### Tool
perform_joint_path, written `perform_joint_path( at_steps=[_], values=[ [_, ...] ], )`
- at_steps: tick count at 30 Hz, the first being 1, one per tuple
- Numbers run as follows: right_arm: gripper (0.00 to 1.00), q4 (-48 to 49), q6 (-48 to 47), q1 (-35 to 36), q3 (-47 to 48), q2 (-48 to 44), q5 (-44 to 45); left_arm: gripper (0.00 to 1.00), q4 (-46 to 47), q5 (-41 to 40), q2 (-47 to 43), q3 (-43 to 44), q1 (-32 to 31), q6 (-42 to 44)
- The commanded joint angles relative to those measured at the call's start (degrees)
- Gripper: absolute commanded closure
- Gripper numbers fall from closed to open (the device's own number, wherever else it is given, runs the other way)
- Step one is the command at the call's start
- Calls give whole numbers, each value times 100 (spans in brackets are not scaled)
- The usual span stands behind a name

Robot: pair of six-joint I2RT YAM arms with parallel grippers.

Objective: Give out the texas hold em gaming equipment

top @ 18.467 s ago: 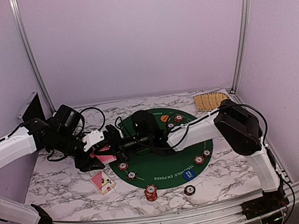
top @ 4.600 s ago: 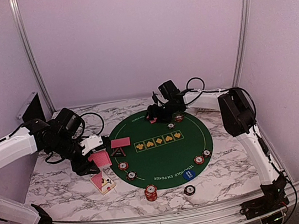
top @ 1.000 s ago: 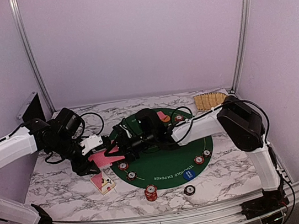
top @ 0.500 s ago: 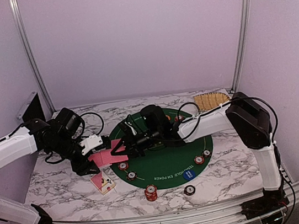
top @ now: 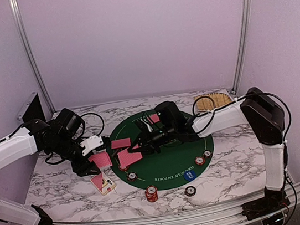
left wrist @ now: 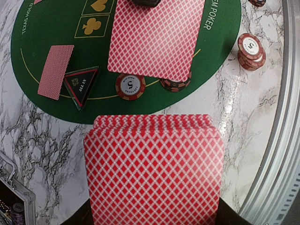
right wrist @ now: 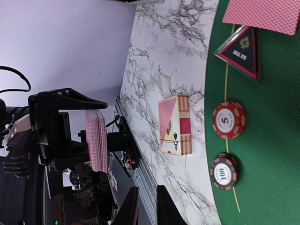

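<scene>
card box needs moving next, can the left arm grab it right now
Probably not: left gripper is shut on the deck, so no free jaws, though the card box lies bare close by.

White shells on the left arm and right arm, chunky black joints, black right claw, loose black cables.

Lilac walls, white marble table, aluminium posts

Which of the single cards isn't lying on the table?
The card held by the right gripper, raised over the chips; the other card beside the black triangle lies flat on the green mat.
</scene>
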Motion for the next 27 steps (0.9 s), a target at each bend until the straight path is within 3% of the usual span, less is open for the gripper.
perform_joint_path(
  at_steps=[1,12,18,27],
  values=[
    [87,-454,-401,-292,-336,-454,31,100,72,28,-83,52,13,-14],
    [91,-1426,-1350,-1100,-1396,-940,230,100,63,16,-106,69,15,-23],
    [92,-1972,-1727,-1216,-1651,-1099,308,100,55,28,-59,117,13,-40],
    [96,-2005,-1750,-1242,-1956,-1407,281,100,33,52,-27,157,13,-51]
  ],
)
